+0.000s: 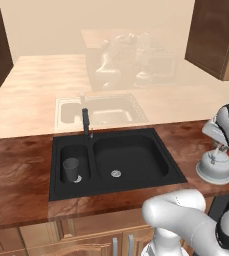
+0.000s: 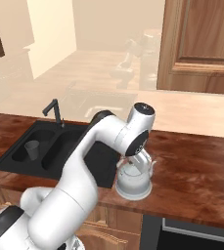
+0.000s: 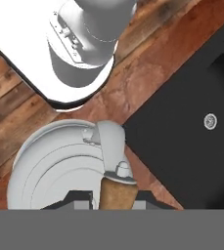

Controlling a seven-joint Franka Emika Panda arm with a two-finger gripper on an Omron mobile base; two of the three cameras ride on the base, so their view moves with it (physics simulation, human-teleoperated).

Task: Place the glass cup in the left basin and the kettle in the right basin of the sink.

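No legible text, label, brand mark, number or sign appears on any surface in the views; the kettle [image 2: 132, 181], the glass cup [image 1: 71, 169], the sink [image 1: 136, 137] and the wooden table [image 2: 196, 171] carry plain, unmarked finishes.

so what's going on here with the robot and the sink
The glass cup already stands in the left basin of the black sink. The white arm has now reached over to the kettle, which sits on the wood counter to the right of the sink. Its hand is down at the kettle's top handle and looks closed on it. The kettle does not look lifted yet, and the right basin holds nothing.
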